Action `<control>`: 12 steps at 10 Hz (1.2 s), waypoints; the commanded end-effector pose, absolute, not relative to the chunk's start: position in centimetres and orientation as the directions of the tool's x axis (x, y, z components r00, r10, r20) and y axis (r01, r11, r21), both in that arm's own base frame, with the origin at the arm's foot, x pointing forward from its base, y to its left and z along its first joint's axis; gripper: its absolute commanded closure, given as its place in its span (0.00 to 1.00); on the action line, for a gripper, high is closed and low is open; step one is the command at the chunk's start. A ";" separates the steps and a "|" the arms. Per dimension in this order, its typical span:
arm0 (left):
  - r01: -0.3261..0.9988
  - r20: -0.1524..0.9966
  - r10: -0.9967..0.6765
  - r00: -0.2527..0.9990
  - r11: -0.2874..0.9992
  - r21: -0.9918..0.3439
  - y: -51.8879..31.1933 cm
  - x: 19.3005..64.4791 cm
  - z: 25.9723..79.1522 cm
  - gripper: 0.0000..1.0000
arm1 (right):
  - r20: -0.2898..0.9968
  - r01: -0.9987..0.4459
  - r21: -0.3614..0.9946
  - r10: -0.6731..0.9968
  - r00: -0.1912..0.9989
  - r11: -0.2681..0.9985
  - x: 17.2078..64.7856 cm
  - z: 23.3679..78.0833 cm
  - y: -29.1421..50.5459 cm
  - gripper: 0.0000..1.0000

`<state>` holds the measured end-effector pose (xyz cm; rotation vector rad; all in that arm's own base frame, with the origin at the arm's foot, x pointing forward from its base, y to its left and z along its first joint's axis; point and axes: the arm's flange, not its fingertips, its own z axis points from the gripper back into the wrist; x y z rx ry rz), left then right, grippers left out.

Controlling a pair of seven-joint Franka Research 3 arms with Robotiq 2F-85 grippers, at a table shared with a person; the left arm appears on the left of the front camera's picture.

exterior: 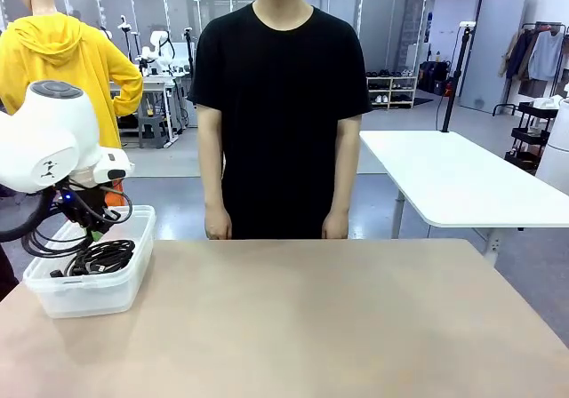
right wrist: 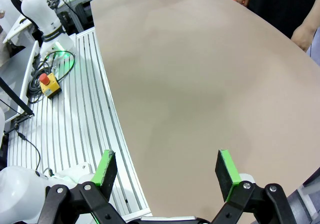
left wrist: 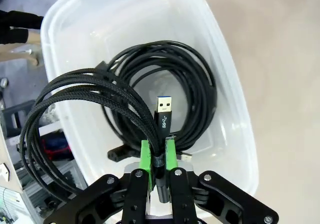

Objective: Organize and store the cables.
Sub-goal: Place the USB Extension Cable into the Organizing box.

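Note:
My left gripper (left wrist: 158, 151) is shut on a braided black cable coil (left wrist: 75, 109), pinched near its blue-tipped USB plug (left wrist: 164, 110), and holds it over the clear plastic box (left wrist: 235, 114). A second black cable coil (left wrist: 197, 89) lies on the box floor. In the front view the left gripper (exterior: 89, 223) hangs above the box (exterior: 93, 282) at the table's left, with the coil (exterior: 53, 238) drooping from it and cables (exterior: 102, 258) inside. My right gripper (right wrist: 165, 174) is open above bare tabletop, nothing between its green pads (right wrist: 106, 166).
A person in a black shirt (exterior: 277, 78) stands at the table's far edge, hands (exterior: 218, 229) hanging down. The tan table (exterior: 338, 327) stretches right of the box. A white table (exterior: 453, 176) stands behind at right. A grooved metal base (right wrist: 70, 114) borders the table's near side.

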<state>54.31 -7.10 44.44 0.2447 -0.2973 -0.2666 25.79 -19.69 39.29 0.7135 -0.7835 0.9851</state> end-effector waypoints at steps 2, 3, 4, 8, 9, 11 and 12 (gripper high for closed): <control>0.238 0.284 -0.287 0.915 0.951 0.196 -8.4 54.9 44.3 0.65 | 0.840 -0.910 0.164 0.429 0.332 0.381 25.9 39.4 -19.7 0.00; 0.232 0.288 -0.278 0.916 0.955 0.185 -8.5 54.8 44.0 0.47 | 0.840 -0.910 0.164 0.429 0.332 0.381 25.9 39.4 -19.7 0.00; 0.219 0.296 -0.264 0.918 0.960 0.176 -8.6 54.6 44.0 0.31 | 0.840 -0.910 0.164 0.429 0.332 0.381 25.9 39.4 -19.7 0.00; 0.188 0.315 -0.244 0.917 0.962 0.197 -9.1 53.3 44.8 0.00 | 0.840 -0.910 0.164 0.429 0.332 0.381 25.9 39.4 -19.7 0.00; 0.185 0.327 -0.245 0.913 0.961 0.204 -9.4 52.6 45.1 0.00 | 0.840 -0.910 0.164 0.429 0.332 0.381 25.9 39.4 -19.7 0.00; 0.204 0.345 -0.274 0.898 0.953 0.225 -9.8 50.7 45.7 0.00 | 0.840 -0.910 0.164 0.429 0.332 0.381 25.9 39.4 -19.7 0.00; 0.199 0.304 -0.252 0.919 0.960 0.196 -9.2 53.3 45.5 0.00 | 0.840 -0.910 0.164 0.429 0.332 0.381 25.9 39.4 -19.7 0.00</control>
